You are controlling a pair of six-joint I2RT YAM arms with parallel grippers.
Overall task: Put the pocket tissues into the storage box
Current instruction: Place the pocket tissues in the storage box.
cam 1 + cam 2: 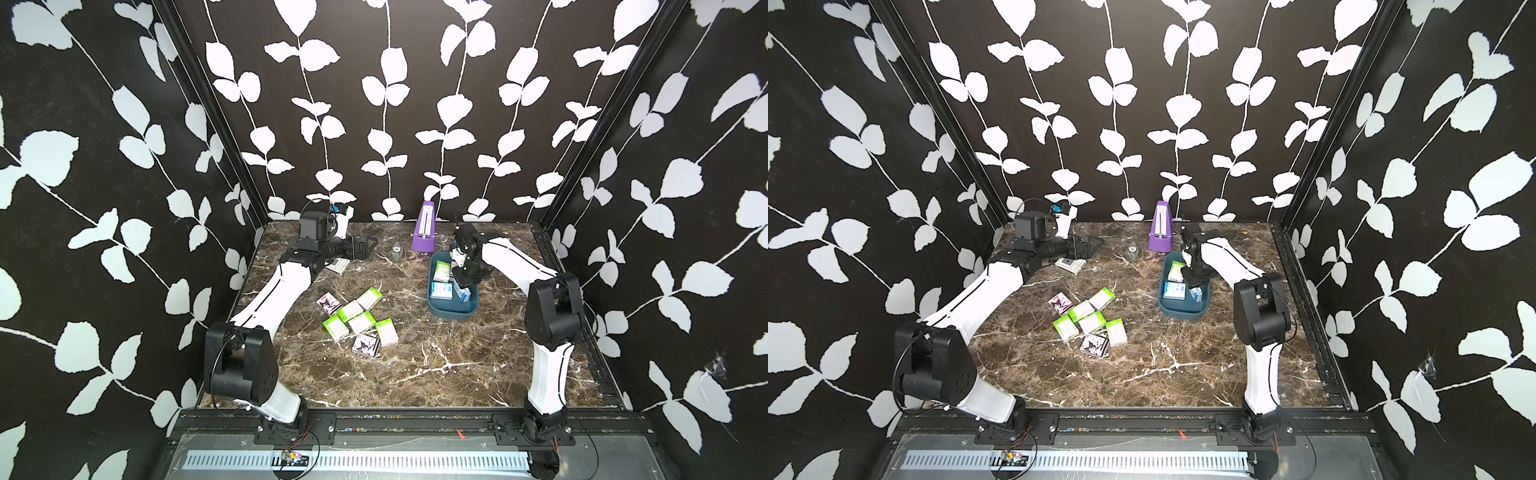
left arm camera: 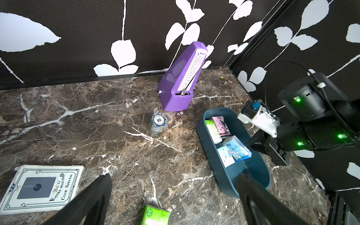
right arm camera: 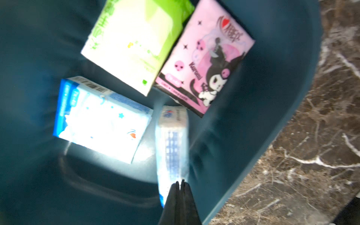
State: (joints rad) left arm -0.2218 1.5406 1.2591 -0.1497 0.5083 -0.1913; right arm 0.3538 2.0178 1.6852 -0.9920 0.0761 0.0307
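- The box (image 1: 451, 312) sits on the right half of the worktop (image 1: 415, 374), close to the far edge.
- Four packets (image 3: 105, 120) lie in it: one green, one pink, two blue.
- The right hand (image 3: 180, 183) points down into the box, clenched tight with nothing in it.
- One blue packet (image 3: 173, 140) stands on its thin side just in front of that hand.
- Seven loose packets (image 1: 361, 322) lie in a bunch near the middle of the worktop.
- The left hand (image 2: 173, 176) is spread wide, empty, by the far left corner.
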